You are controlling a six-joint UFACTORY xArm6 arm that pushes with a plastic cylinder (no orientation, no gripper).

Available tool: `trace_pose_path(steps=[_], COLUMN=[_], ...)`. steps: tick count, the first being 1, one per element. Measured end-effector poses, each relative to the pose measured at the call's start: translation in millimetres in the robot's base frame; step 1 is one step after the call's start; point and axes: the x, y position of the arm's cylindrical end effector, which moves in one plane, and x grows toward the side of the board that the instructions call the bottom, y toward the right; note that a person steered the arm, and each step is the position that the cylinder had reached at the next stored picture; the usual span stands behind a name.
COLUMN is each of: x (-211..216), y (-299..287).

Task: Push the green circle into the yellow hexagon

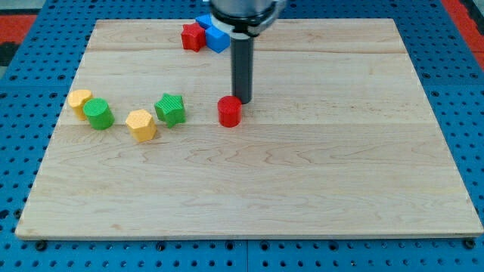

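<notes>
My tip rests on the wooden board, just above and to the right of the red cylinder, nearly touching it. Left of that cylinder lies the green star-like block, and just below-left of that one sits the yellow hexagon. Further left stands the green circle, touching the yellow block at its upper left. Near the view's top edge of the board, behind my rod, the red star-like block lies beside the blue block on its right, the two touching.
</notes>
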Motion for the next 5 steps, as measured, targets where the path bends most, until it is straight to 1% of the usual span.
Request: trace_pose_path(steps=[1, 2, 3, 4, 5], x=[53.7, 103.5, 117.2, 91.9, 57.4], y=[34.1, -46.1, -160.1, -183.6, -151.2])
